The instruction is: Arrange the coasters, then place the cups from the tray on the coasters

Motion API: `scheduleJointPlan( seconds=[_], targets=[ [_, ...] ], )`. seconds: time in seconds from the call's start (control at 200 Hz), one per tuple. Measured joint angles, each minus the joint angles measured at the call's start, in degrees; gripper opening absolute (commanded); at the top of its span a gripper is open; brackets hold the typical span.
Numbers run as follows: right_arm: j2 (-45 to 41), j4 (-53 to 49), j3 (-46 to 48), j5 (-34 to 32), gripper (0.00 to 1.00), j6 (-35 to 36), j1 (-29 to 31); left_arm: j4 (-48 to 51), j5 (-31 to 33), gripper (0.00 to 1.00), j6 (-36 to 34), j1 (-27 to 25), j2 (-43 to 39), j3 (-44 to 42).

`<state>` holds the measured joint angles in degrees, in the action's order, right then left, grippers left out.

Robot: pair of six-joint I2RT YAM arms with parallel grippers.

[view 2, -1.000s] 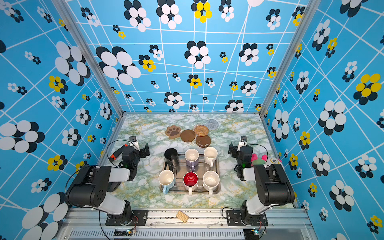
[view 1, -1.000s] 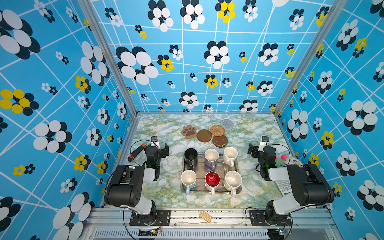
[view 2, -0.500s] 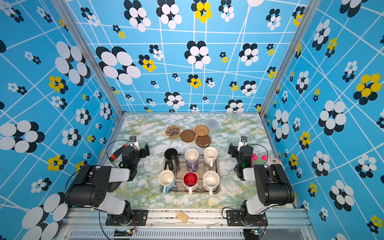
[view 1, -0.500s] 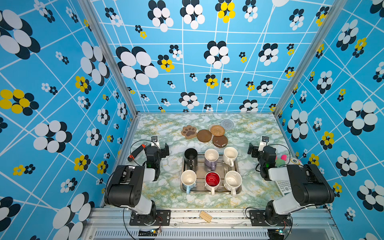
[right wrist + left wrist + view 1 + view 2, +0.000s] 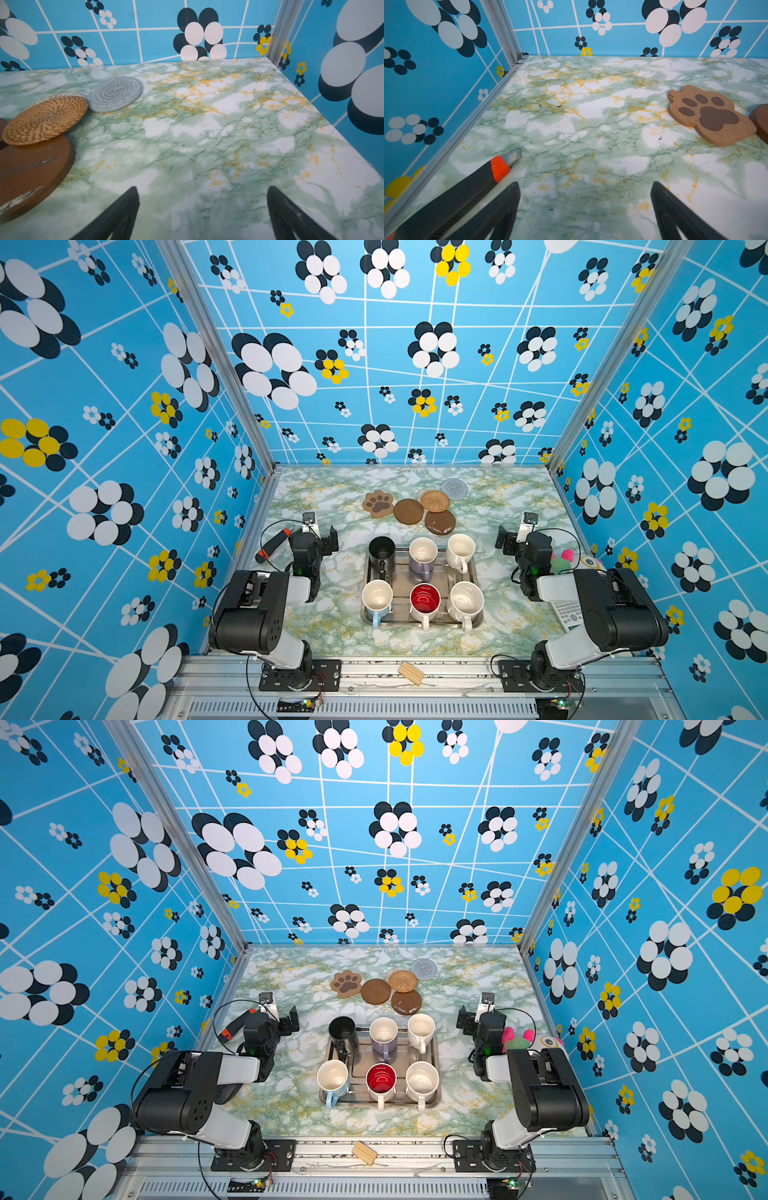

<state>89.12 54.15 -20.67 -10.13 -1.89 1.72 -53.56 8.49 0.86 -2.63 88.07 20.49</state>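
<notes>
six cups (image 5: 423,551), six coasters (image 5: 408,512), one tray (image 5: 405,583)

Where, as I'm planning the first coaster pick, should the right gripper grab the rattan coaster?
Pinch the rim of the rattan coaster on its right-arm side, the right gripper coming in low along the table. Propped on the scuffed brown disc, that edge appears lifted, likely admitting a finger underneath.

Whitish lacy coaster (image 5: 62,95) mostly hidden under rattan coaster (image 5: 45,118); calculator (image 5: 567,614) partly behind right arm (image 5: 611,614).

Left arm (image 5: 259,612) and right arm (image 5: 604,608) rest folded, jaws wide apart.
</notes>
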Motion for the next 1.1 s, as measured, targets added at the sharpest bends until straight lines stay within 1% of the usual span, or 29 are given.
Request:
scheduleJointPlan(
  seconds=[0.105, 0.175, 0.275, 0.35, 0.465, 0.52, 0.585, 0.675, 0.695, 0.805, 0.905, 0.96, 1.035, 1.07, 1.1],
  targets=[
    [0.0, -0.02, 0.0, -0.2, 0.94, -0.02, 0.0, 0.0, -0.02, 1.0, 0.0, 0.0, 0.0, 0.0],
    [-0.07, -0.59, -0.15, -1.05, 0.93, -0.09, 0.0, 0.0, -0.15, 0.98, 0.0, 0.0, 0.0, 0.0],
    [-2.14, -5.31, -1.36, -2.03, 0.92, -0.28, 0.0, 1.03, -0.13, 0.97, 0.04, 0.0, -0.11, 0.33],
    [-5.6, -9.46, -2.75, -2.23, 0.92, -0.26, 0.0, 6.62, 0.11, 0.97, 0.2, 0.0, -1.73, 2.23],
    [-11.06, -16.61, -6.27, -2.34, 0.92, -0.72, 0.0, 17.07, 0.57, 0.95, 0.63, 0.0, -5.92, 8.48],
    [-13.03, -20.59, -8.39, -2.23, 0.9, -1.33, 0.0, 20.26, 0.59, 0.93, 0.79, 0.0, -8.2, 11.04],
    [-15.15, -26.23, -11.45, -1.68, 0.82, -2.19, 0.0, 23.71, 0.76, 0.91, 1.29, 0.0, -10.93, 13.14],
    [-16.83, -35.56, -17.18, 0.04, 0.79, -3.65, 0.02, 30.4, 0.63, 0.88, 2.49, 0.0, -14.4, 16.0],
    [-16.94, -37.66, -18.8, 0.46, 0.77, -4.02, 0.02, 32.54, 0.24, 0.87, 2.89, 0.0, -15.1, 16.96],
    [-16.48, -48.7, -29.0, 3.74, 0.62, -6.6, 0.04, 42.58, -2.84, 0.83, 5.33, 0.0, -16.85, 22.86],
    [-13.09, -56.63, -39.32, 7.5, 0.47, -9.18, 0.15, 50.07, -7.04, 0.81, 7.82, -0.81, -16.96, 28.35],
    [-9.92, -60.28, -44.7, 9.64, 0.37, -10.16, 0.37, 53.16, -9.01, 0.81, 9.11, -2.29, -16.96, 30.45],
    [-4.46, -64.87, -51.98, 12.24, 0.23, -11.43, 0.81, 56.13, -10.86, 0.79, 10.75, -5.75, -16.96, 32.13],
    [-1.36, -67.06, -55.47, 13.38, 0.17, -11.63, 1.2, 57.16, -11.5, 0.79, 11.45, -7.65, -16.96, 32.54],
    [1.18, -68.83, -58.05, 14.14, 0.14, -11.96, 1.55, 58.16, -11.85, 0.79, 11.82, -9.38, -16.96, 32.89]
  ],
)
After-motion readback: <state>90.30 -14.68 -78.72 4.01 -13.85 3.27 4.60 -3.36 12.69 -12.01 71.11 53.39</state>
